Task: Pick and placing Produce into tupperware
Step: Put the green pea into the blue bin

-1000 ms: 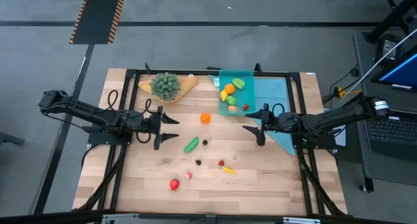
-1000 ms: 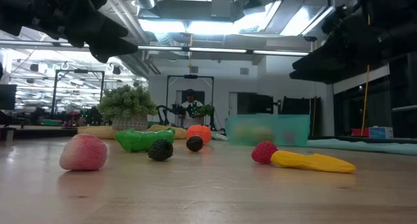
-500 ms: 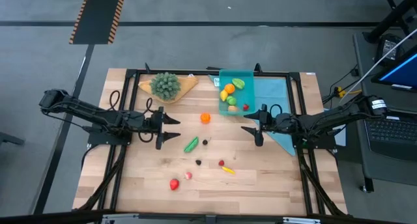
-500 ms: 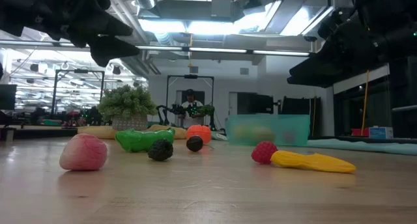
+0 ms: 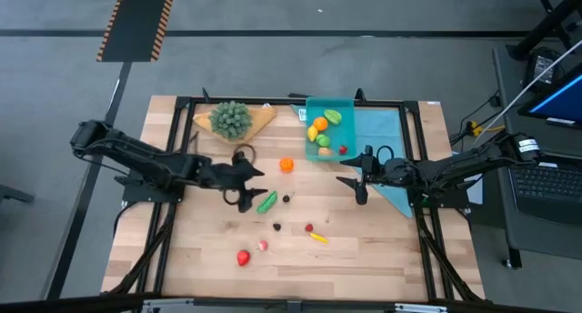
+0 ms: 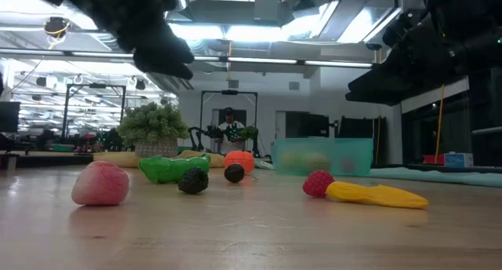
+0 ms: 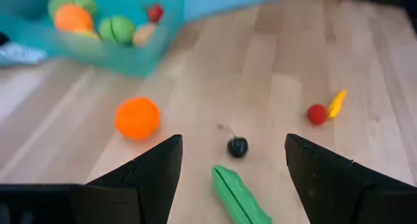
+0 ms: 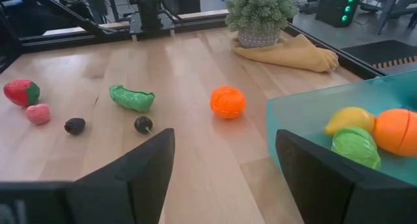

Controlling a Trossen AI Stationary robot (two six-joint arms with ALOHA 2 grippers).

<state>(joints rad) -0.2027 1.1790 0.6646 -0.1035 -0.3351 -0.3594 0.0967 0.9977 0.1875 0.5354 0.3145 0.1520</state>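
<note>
The Produce is split in two lots. Several pieces lie in the teal tupperware [image 5: 329,128] at the far middle. Loose on the wood are an orange [image 5: 286,165], a green pea pod [image 5: 266,201], a black cherry [image 5: 286,198], a dark piece [image 5: 277,227], a red berry [image 5: 309,228] by a yellow piece [image 5: 318,237], a strawberry [image 5: 243,257] and a pink piece [image 5: 262,245]. My left gripper [image 5: 252,189] hangs open above the table, just left of the pea pod [image 7: 240,195], tilted down. My right gripper [image 5: 353,187] hovers open near the tupperware's near right corner [image 8: 345,120].
A bushy green plant [image 5: 231,118] on a tan cloth stands at the far left. A light-blue cloth [image 5: 382,140] lies under and to the right of the tupperware. A black frame [image 5: 273,102] runs round the table. Bare wood lies along the near edge.
My left gripper has swung toward the table's right, from left of the middle to just beside the green pea pod, sinking a little and tipping its fingers further down. It has stayed open. No piece of Produce has moved.
</note>
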